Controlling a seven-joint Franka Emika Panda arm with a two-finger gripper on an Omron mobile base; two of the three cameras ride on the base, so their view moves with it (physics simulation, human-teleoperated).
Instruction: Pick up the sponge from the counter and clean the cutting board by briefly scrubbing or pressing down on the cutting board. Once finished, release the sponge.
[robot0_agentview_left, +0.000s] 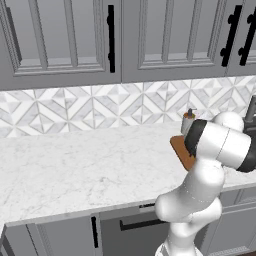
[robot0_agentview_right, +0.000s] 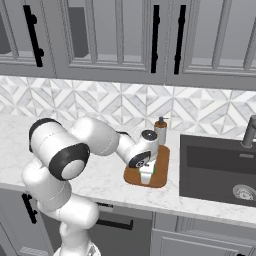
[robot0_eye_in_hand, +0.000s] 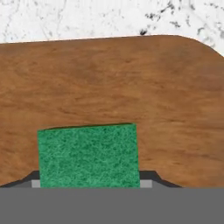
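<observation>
One small rectangular green-topped sponge sits between the jaws, which are closed on its two sides; grip confirmed in the hand view, where the dark tips flank the green block. In the right base view the sponge shows as a bit of green under the white hand, down on the board.

One flat orange-brown wooden cutting board with rounded corners lies on the white marble-look bench. In the hand view the sponge is inside the board's area, with bare wood around it on three sides and a rounded corner at upper right; marble shows past the far edge.

In the right base view the board lies just beside the dark sink basin, near the bench's front edge. One brown soap dispenser bottle stands just behind the board, by the tiled backsplash. In the left base view the board's left edge peeks out from behind the arm, with broad open marble to its left.
</observation>
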